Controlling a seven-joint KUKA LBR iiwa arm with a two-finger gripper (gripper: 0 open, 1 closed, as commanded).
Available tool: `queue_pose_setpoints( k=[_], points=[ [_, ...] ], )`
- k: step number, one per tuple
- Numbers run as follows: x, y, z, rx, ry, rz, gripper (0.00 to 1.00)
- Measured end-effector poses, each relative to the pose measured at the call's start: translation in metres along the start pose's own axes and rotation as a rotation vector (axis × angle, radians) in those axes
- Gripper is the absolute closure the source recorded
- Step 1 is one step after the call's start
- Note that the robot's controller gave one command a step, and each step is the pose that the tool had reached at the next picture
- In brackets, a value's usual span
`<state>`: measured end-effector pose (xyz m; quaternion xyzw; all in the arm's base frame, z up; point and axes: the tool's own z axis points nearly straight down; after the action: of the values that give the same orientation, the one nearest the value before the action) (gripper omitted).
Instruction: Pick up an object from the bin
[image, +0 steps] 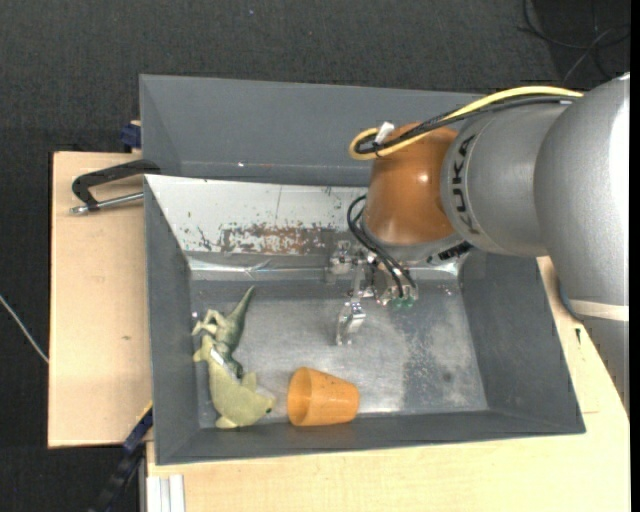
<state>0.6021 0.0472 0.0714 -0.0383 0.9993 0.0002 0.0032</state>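
1. A tapered orange plastic cup (323, 397) is lying on its side on the floor of the grey metal bin (500, 340). It is sitting close to the near wall, roughly midway along it. Of the loose things, it is the one lying nearest to the gripper.
2. A darker green toy dinosaur (232, 375) is lying stretched out along the left wall. Its thin tail is pointing up toward the far wall, and the rounded body of a separate pale yellow-green toy is resting just beside the cup's left end. Whether the two are touching cannot be told.
3. The gripper (347, 330) is hanging over the bare middle of the floor, farther into the bin than the cup and to the right of the dinosaur's tail. It is apart from all three things, and a stretch of open grey floor is lying between it and the cup.
4. Whether the gripper is spread or pressed together cannot be told, and nothing is showing in its grasp.
5. The arm (540, 170) is reaching in from the right. Its thick silver body is crossing above the bin's far right corner.
6. Its rounded orange wrist cover (405, 190) is pointing down toward the floor, and a yellow cable (500, 98) is looping along the arm's top.
7. Counting the loose things: one orange cup, one green dinosaur and one pale yellow-green toy, three in all, lying along the near and left sides of the bin.
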Motion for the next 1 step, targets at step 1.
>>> queue_pose_setpoints(
  k=[1],
  points=[
    [-0.0019,0.0771,-0.0318,-0.007,-0.003,0.045,0.0]
  ],
)
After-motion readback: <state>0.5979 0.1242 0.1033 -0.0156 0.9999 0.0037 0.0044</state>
